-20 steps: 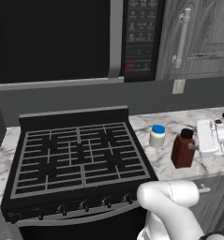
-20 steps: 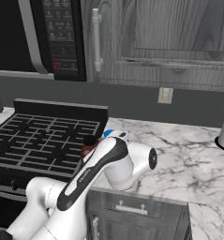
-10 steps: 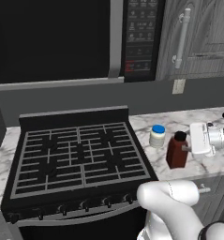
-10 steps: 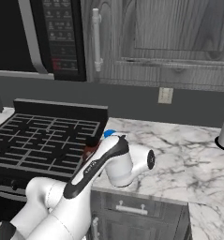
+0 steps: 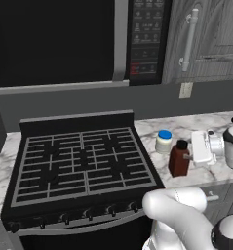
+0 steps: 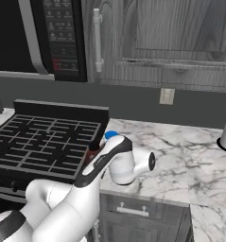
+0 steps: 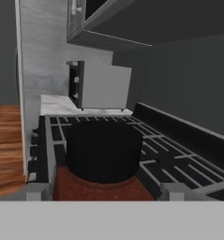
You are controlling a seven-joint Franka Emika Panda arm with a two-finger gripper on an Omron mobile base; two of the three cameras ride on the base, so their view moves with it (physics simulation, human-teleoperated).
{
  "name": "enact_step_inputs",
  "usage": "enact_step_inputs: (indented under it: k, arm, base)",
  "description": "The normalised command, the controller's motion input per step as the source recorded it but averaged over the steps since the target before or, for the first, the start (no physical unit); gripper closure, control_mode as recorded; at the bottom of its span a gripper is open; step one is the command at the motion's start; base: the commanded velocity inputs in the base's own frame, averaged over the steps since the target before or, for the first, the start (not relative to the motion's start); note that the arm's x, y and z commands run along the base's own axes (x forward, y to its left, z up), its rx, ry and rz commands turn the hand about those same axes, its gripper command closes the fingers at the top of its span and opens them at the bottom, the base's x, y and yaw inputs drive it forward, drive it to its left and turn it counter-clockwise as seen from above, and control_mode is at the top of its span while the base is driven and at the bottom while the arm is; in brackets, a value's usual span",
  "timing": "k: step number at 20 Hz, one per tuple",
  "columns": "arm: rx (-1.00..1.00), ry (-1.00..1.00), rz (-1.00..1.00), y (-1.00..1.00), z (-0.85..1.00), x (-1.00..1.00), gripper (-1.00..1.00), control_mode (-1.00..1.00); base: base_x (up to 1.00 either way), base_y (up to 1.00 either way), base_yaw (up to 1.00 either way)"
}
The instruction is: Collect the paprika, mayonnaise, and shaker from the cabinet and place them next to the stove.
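Between my jaws, which stood apart, the paprika (image 5: 179, 159) rested on the counter (image 5: 213, 172), with the mayonnaise (image 5: 163, 142) just beyond it.

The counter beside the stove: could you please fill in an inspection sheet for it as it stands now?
Surface: marble counter right of the stove.
Job's things: mayonnaise and paprika upright on the counter beside the stove; shaker nothing seen.
Clutter: nothing seen.
Pincer: level with the paprika, one fingertip on each side of it; grip cannot be told.
Cables: nothing seen.
Surroundings: microwave above the stove, grey cabinet door, wall outlet.
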Motion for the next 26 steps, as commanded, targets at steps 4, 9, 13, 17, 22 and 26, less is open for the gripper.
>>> enact_step_inputs:
  k: [4,9,13,17,22,26]
  arm:
    - [0.01,0.0,0.04,-0.1,-0.27,0.29,1.0,-1.0]
    - [0.0,0.0,0.0,-0.12,-0.23,0.22,1.0,-1.0]
    - [0.0,0.0,0.0,-0.09,-0.22,0.22,1.0,-1.0]
    - [0.0,0.0,0.0,-0.04,-0.2,0.2,1.0,-1.0]
    - [0.01,0.0,0.0,0.0,-0.21,0.18,1.0,-1.0]
    - [0.0,0.0,0.01,0.0,-0.26,0.15,1.0,-1.0]
  base:
    - [0.0,0.0,0.0]
    - [0.0,0.0,0.0]
    - [0.0,0.0,0.0]
    - [0.0,0.0,0.0]
    - [0.0,0.0,0.0]
    - [0.0,0.0,0.0]
